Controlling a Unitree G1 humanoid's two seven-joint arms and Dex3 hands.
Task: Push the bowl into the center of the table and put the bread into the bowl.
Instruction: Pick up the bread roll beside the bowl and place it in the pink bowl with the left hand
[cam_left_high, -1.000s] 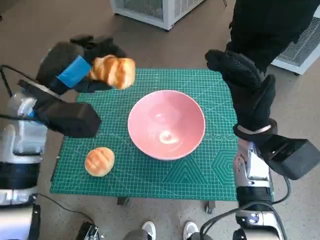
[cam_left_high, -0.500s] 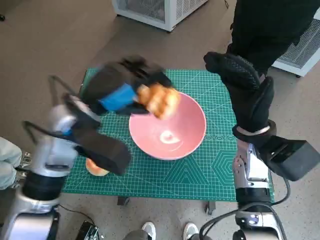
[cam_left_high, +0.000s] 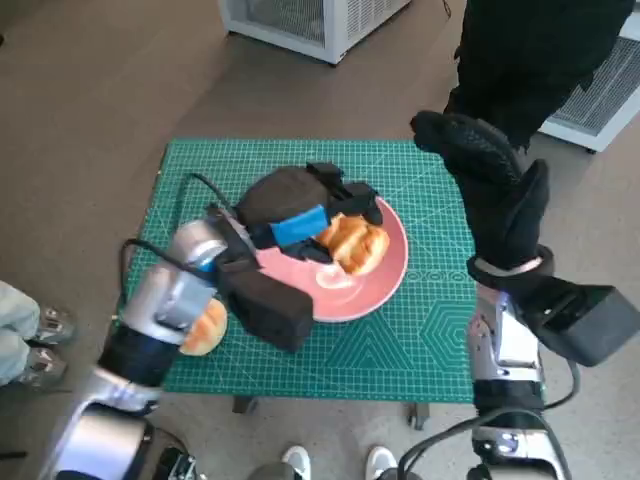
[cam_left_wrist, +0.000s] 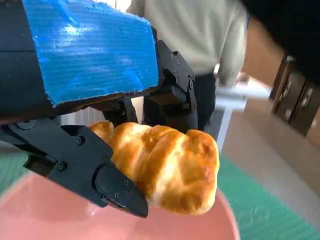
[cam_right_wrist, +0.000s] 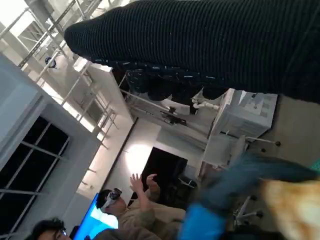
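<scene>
Now left hand (cam_left_high: 300, 210) grips bread (cam_left_high: 356, 243) over bowl (cam_left_high: 385, 285), frame centre. Right hand (cam_left_high: 492, 185) raised at right, fingers open, empty.

Left hand (cam_left_high: 300, 215) reaches forward, fingers (cam_left_wrist: 115, 187) clamped; right hand (cam_left_high: 495, 190) raised upright.

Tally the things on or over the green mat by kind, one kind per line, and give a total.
Bread: 2, a braided roll held by the left hand over the bowl, and a round bun on the mat, partly hidden by the left forearm
Pink bowl: 1
Total: 3
</scene>
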